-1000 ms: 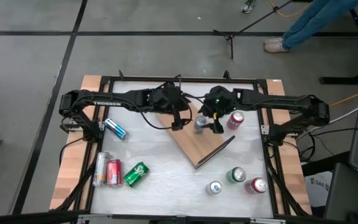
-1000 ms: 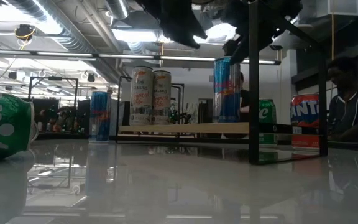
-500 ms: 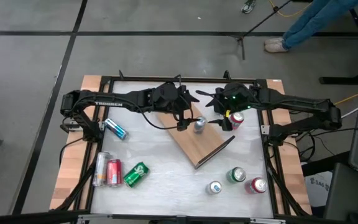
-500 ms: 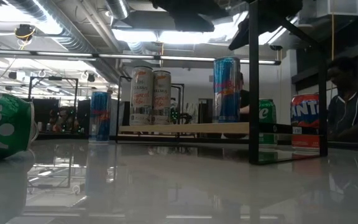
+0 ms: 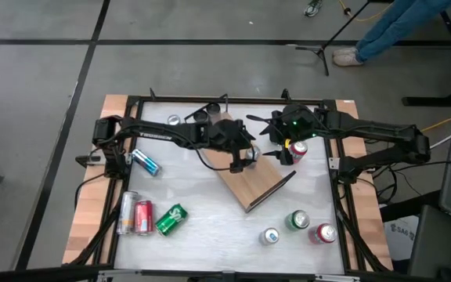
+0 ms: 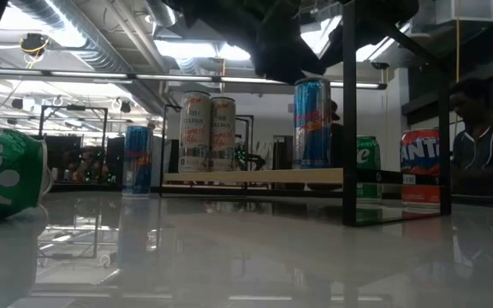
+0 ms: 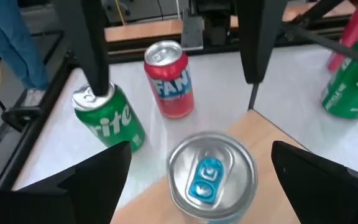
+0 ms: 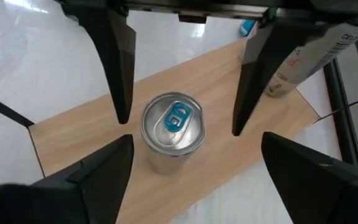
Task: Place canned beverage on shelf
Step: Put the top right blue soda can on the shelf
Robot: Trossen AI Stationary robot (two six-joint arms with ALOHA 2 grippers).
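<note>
A silver can with a blue tab stands upright on its base on the light-brown wooden shelf, which lies slantwise mid-table. In the low view the can stands on the shelf. My left gripper is open above the can, one finger on either side, apart from it. In the high view my left gripper partly hides the can. My right gripper is open too, a little to the can's right, touching nothing.
Two tall pale cans stand by the shelf's far end. A red can stands beside my right gripper. Upright cans stand near right. Several cans lie at the left, and a blue one lies farther back.
My right gripper has drawn back from the blue-tab can toward the table's right edge, leaving it upright on the shelf. My left gripper has gone toward the table's right edge and now stands over that can.
</note>
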